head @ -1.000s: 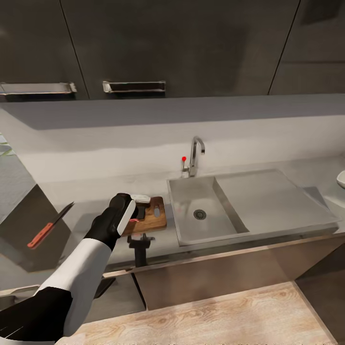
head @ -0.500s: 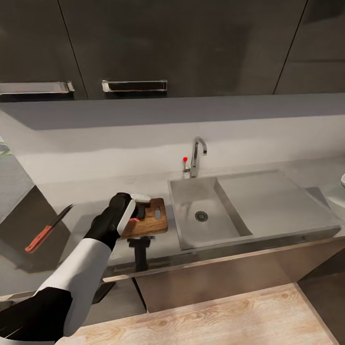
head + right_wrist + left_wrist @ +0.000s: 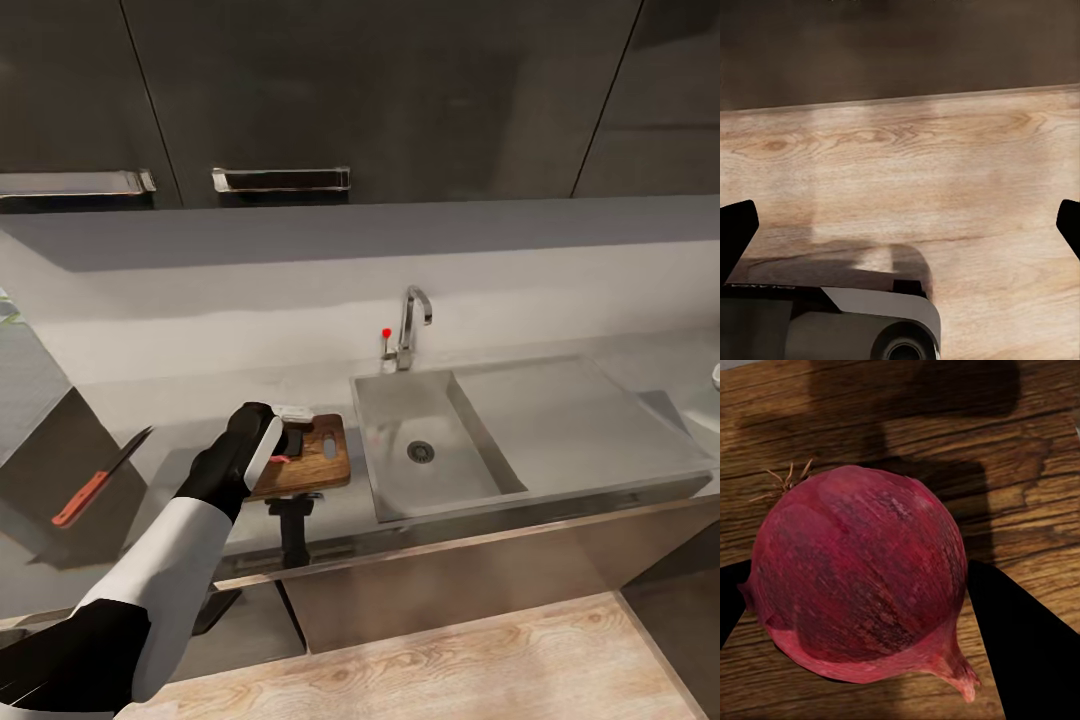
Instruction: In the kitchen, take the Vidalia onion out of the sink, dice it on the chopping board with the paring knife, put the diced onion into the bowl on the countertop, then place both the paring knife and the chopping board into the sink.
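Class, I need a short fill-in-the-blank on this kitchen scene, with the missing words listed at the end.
1. The left gripper holds a dark red ____ between its fingers.
2. Under it lies the wooden chopping ____.
3. The paring knife has a ____ handle.
4. The sink basin holds nothing but its round ____.

Missing words: onion; board; red-orange; drain

Left end effector (image 3: 283, 440) hides most of the onion (image 3: 859, 577) and part of the board (image 3: 312, 455); bowl (image 3: 716, 376) cut by frame edge.
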